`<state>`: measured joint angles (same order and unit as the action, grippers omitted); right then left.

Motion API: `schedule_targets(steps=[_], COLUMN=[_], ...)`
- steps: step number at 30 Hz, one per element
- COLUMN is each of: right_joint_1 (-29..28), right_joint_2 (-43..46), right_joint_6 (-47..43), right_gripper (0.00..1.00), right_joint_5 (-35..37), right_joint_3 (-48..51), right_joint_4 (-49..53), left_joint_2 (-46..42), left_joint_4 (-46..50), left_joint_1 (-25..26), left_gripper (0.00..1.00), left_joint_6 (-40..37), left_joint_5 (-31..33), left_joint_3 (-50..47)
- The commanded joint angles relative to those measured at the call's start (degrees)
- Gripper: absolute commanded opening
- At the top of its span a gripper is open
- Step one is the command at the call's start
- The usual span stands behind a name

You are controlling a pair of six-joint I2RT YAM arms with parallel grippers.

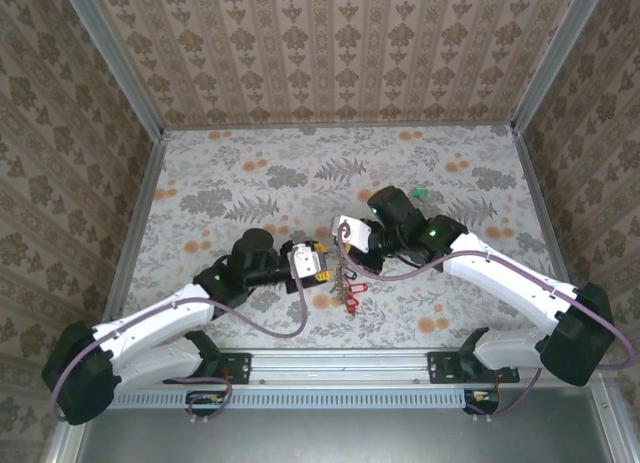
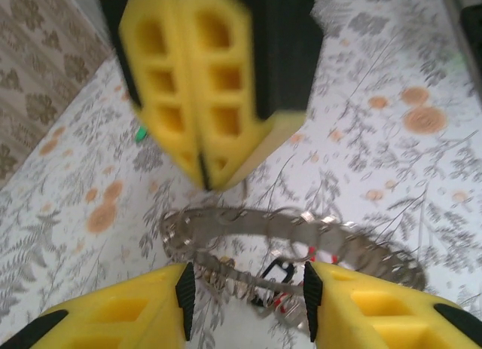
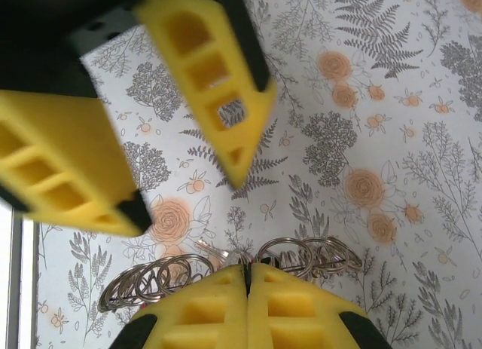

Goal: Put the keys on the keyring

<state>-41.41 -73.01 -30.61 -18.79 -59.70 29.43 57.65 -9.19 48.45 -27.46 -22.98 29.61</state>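
Top view: the left tool (image 1: 325,266) and the right tool (image 1: 343,245) meet just toward 6 o'clock of the table's (image 1: 250,163) centre, the left one at 8 o'clock of the right. A bunch of keys (image 1: 351,286), two of them red, hangs at 6 o'clock of the right tool, close beside the left tool's tip. A single green key (image 1: 420,193) lies on the cloth at 2 o'clock of the right tool, well apart from the bunch. Left wrist view: the left tool (image 2: 248,296) stands part-open, its two fingers apart along the 6 o'clock edge. Between them sit two of the keys (image 2: 282,277), one black-headed and one red-headed. The keyring (image 2: 301,232), a metal band strung with small wire loops, curves across just at 12 o'clock of those fingers. The right tool (image 2: 203,168) comes in from 12 o'clock, pads pressed together, its tip at the keyring's 10 o'clock edge. The green key (image 2: 140,134) lies on the table at 9 o'clock. Right wrist view: the right tool (image 3: 247,277) is closed pad against pad on the keyring (image 3: 151,281), whose loops fan out to 9 and 3 o'clock of the fingertips. The left tool (image 3: 181,187) hangs at 10 o'clock, fingers spread, blurred.
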Motion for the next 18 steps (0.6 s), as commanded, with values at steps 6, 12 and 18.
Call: schedule_targets(steps=[6,12,18], right_joint_1=[-0.5,-0.6,-1.4], right_joint_2=[3.1,4.1,5.0], right_joint_6=[-7.7,-8.0,-10.8], right_gripper=[0.0,0.0,0.0], right_joint_5=[-2.3,-2.8,-3.6], right_joint_3=[4.2,6.1,7.5], right_joint_4=[-3.3,-5.2,-4.9], left_joint_2=[4.8,7.5,7.7], left_joint_4=[-3.0,-5.1,-10.0], left_joint_1=[-2.3,-1.1,-0.3], left_gripper=[0.45,0.4,0.4], left_joint_6=[-0.1,1.5,3.3], left_joint_5=[-5.8,-11.0,-9.9], left_joint_3=[2.4,2.3,-0.8])
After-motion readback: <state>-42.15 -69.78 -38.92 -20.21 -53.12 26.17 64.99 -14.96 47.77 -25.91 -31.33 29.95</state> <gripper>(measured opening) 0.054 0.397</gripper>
